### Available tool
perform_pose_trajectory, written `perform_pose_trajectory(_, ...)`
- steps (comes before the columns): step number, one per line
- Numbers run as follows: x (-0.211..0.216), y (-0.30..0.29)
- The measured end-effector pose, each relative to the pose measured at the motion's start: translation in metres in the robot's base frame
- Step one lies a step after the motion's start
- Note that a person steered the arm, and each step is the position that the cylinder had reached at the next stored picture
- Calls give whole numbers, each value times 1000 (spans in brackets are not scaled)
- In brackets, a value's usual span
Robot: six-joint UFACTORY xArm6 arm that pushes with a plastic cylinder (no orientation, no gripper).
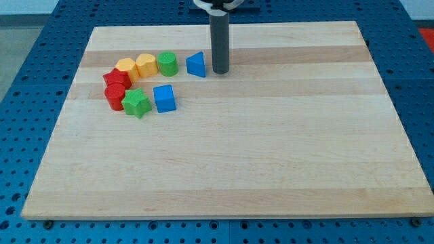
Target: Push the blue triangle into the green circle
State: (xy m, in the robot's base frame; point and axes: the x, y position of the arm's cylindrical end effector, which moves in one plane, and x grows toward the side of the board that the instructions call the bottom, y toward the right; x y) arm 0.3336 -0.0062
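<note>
The blue triangle [196, 65] sits on the wooden board near the view's top, left of centre. The green circle [167, 64] stands just to its left, with a small gap between them. My tip [220, 71] is the lower end of the dark rod, just right of the blue triangle, close to it but apart.
Left of the green circle lie two yellow blocks [146, 65] [126, 68], then two red blocks [116, 78] [116, 96]. A green star [136, 103] and a blue cube [164, 98] lie below them. The board [271, 149] rests on a blue perforated table.
</note>
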Motion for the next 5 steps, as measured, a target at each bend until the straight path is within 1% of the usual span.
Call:
perform_pose_trajectory(1,-5,4)
perform_pose_trajectory(3,-9,-10)
perform_pose_trajectory(5,-9,-36)
